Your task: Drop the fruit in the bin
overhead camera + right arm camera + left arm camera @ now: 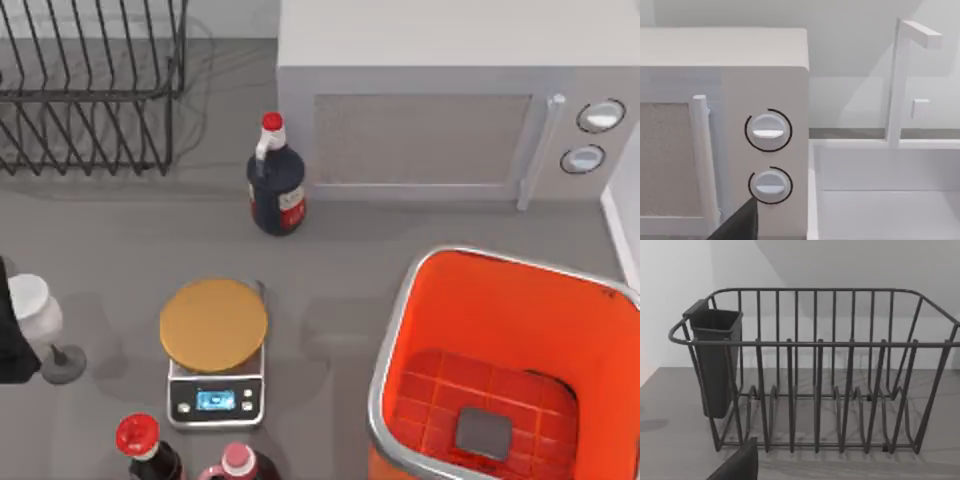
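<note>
At the near right of the counter point(100, 250) the orange-red bin point(400, 330) is standing with its mouth open upward, waiting for a drop from above. Where the fruit is lying I cannot tell. Farther back, the left pincer point(737, 466) is facing the black wire rack point(815, 365) and the right pincer point(737, 225) the microwave point(740, 75), both seemingly parked; whether they are apart or together I cannot tell.

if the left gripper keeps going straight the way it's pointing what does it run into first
Most likely the wire rack: the left wrist view looks squarely at it across bare table. Nothing seems to lie between, though depth is hard to judge.
</note>
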Action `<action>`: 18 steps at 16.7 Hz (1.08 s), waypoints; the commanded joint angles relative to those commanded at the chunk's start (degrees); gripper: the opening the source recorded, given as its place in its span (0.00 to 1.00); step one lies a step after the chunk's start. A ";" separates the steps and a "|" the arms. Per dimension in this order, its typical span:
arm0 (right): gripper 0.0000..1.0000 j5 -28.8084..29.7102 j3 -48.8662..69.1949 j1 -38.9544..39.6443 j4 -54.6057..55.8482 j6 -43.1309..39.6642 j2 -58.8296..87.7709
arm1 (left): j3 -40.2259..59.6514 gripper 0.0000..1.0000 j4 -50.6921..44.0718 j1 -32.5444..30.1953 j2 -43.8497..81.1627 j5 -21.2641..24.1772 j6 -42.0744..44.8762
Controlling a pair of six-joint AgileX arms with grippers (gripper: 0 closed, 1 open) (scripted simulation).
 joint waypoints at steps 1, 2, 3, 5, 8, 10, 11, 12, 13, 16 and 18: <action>1.00 0.00 0.00 0.00 0.00 0.00 0.00 | 0.00 1.00 0.00 0.00 0.00 0.00 0.00; 1.00 0.00 0.00 0.00 0.00 0.00 0.00 | 0.00 1.00 0.00 0.00 0.00 0.00 0.00; 1.00 0.00 0.00 0.00 0.00 0.00 0.00 | 0.56 1.00 -0.32 0.03 0.57 0.06 0.46; 1.00 0.00 0.00 0.00 0.00 0.00 0.00 | 3.48 1.00 -1.98 0.29 3.55 0.18 2.91; 1.00 0.00 0.00 0.00 0.00 0.00 0.00 | 12.37 1.00 -6.69 1.56 12.60 -0.32 10.16; 1.00 0.00 0.00 0.00 0.00 0.00 0.00 | 20.74 1.00 -11.12 3.14 21.66 -1.46 16.98; 1.00 0.00 0.00 0.00 0.00 0.00 0.00 | 25.37 1.00 -13.70 4.10 27.04 -2.26 20.87; 1.00 0.00 0.00 0.00 0.00 0.00 0.00 | 30.17 1.00 -16.49 5.10 32.84 -3.16 25.03; 1.00 0.00 0.00 0.00 0.00 0.00 0.00 | 35.00 1.00 -19.47 6.08 38.96 -4.10 29.40; 1.00 0.00 0.00 0.00 0.00 0.00 0.00 | 48.49 1.00 -29.17 8.41 57.78 -6.59 43.30; 1.00 0.00 0.00 0.00 0.00 0.00 0.00 | 56.25 1.00 -35.88 9.09 69.67 -7.49 52.74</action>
